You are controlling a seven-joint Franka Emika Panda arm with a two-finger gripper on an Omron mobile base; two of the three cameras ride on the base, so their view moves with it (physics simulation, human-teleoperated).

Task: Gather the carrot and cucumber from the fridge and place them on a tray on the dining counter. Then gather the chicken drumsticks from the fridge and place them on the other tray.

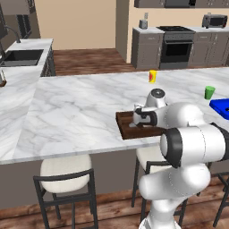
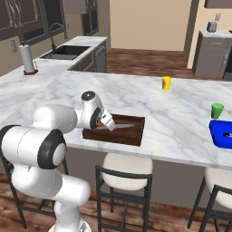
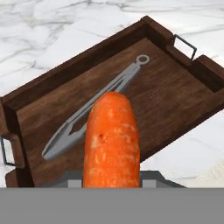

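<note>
Marble-topped white dining counter [image 2: 136, 97] carried a dark brown wooden tray [image 3: 175, 92] with metal handles near its front edge. Grey metal tongs [image 3: 94, 111] lay diagonally on the tray floor. The gripper [image 2: 105, 121] hung above the tray's near end, its fingers pinching an orange carrot [image 3: 112, 142], which pointed over the tongs. A blue tray [image 2: 222, 133], a green cup [image 2: 217, 109] and a yellow cup [image 2: 166, 83] stood well apart to the right.
</note>
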